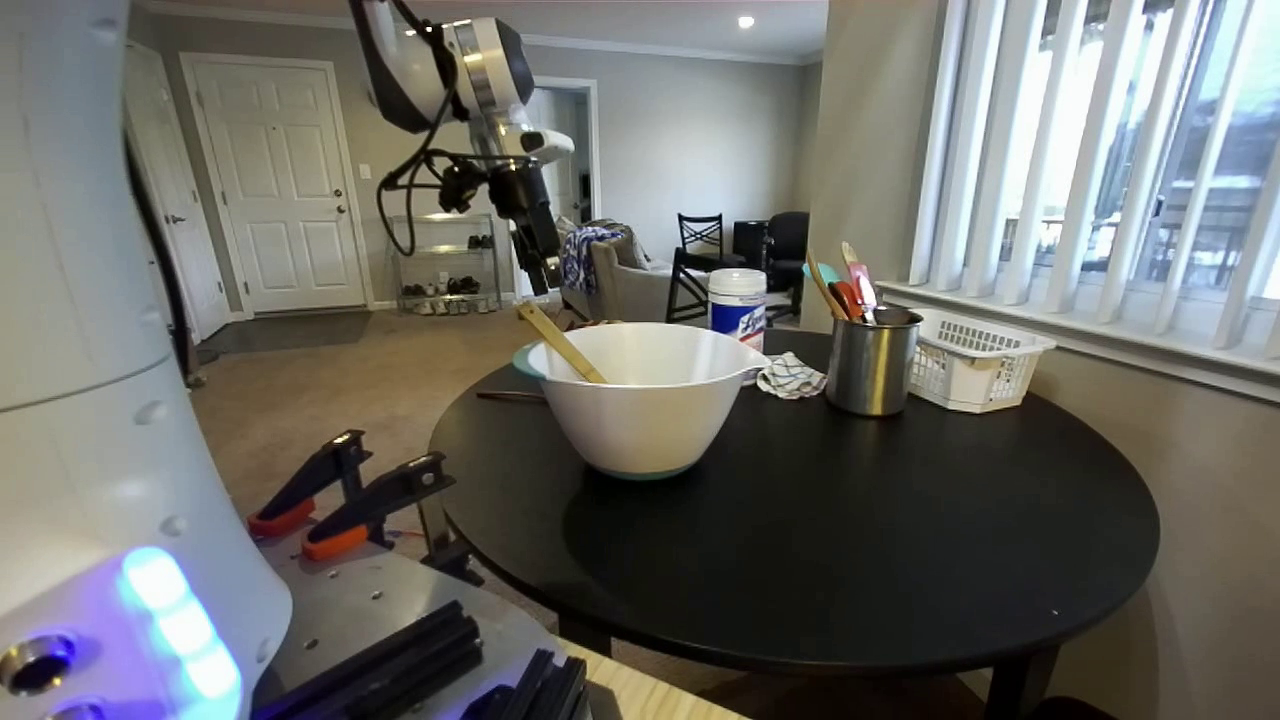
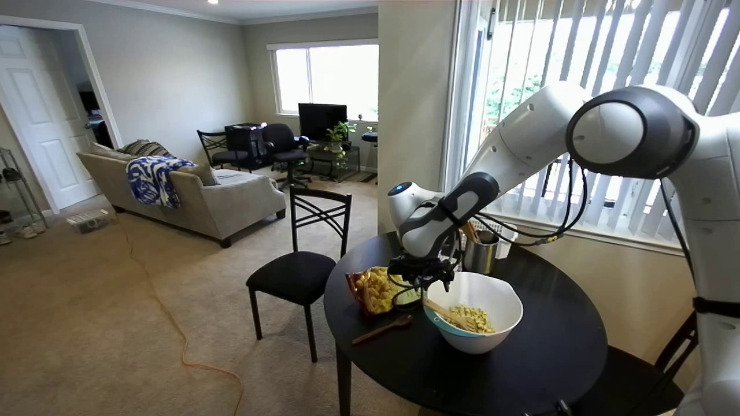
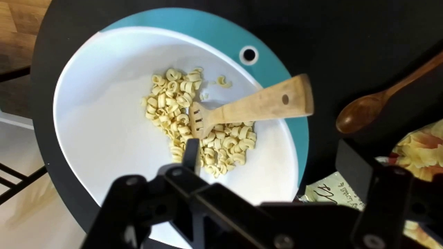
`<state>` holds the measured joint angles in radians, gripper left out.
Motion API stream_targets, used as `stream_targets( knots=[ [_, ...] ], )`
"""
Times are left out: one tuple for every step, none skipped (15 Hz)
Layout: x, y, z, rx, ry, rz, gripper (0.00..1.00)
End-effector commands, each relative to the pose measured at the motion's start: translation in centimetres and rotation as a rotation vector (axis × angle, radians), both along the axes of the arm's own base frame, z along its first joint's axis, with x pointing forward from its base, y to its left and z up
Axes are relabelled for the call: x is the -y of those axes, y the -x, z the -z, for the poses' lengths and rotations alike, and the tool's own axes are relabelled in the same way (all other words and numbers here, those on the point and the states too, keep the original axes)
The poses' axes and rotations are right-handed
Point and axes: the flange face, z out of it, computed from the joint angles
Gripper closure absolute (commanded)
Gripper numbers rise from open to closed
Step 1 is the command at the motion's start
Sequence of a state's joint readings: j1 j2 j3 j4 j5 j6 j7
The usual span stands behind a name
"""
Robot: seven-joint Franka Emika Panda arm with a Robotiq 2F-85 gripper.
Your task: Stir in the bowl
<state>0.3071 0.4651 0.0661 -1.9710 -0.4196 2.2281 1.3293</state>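
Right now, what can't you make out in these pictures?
Lower part of the canister: in an exterior view, mostly behind the bowl.
Bottom of the white basket: in an exterior view, behind its front wall.
Writing on the pale label: in the wrist view, label partly covered by the gripper.
Handle end of the brown spoon: cut off by the wrist view's right edge.

a metal cup (image 1: 868,368) stands beside a white basket (image 1: 985,382).

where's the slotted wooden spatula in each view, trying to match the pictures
In an exterior view: wooden spatula, just left of centre, head hidden.
In an exterior view: wooden spatula, right of centre, lower half.
In the wrist view: wooden spatula, slightly above and right of centre.
Shared landmark: the white bowl it leans in.
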Motion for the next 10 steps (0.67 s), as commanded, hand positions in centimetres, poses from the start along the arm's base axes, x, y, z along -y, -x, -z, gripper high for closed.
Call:
stream_targets(
  knots=[
    [-1.1, -0.5, 2.0, 0.000, 0.024, 0.018, 0.00],
    [-1.6, -0.6, 2.3, -0.003, 0.026, 0.010, 0.00],
    [-2.6, -0.6, 2.5, -0.009, 0.031, -0.011, 0.00],
    [-3.1, -0.6, 2.7, -0.012, 0.037, -0.022, 0.00],
    [-3.6, -0.5, 3.1, -0.023, 0.053, -0.026, 0.00],
    [-3.9, -0.4, 3.4, -0.037, 0.070, -0.022, 0.00],
    [-3.8, -0.1, 3.9, -0.064, 0.097, -0.016, 0.00],
    [-3.7, 0.1, 4.2, -0.083, 0.117, -0.009, 0.00],
    [-3.5, 0.3, 4.5, -0.101, 0.142, -0.002, 0.00],
    [-3.3, 0.4, 4.8, -0.117, 0.160, 0.005, 0.00]
  ],
)
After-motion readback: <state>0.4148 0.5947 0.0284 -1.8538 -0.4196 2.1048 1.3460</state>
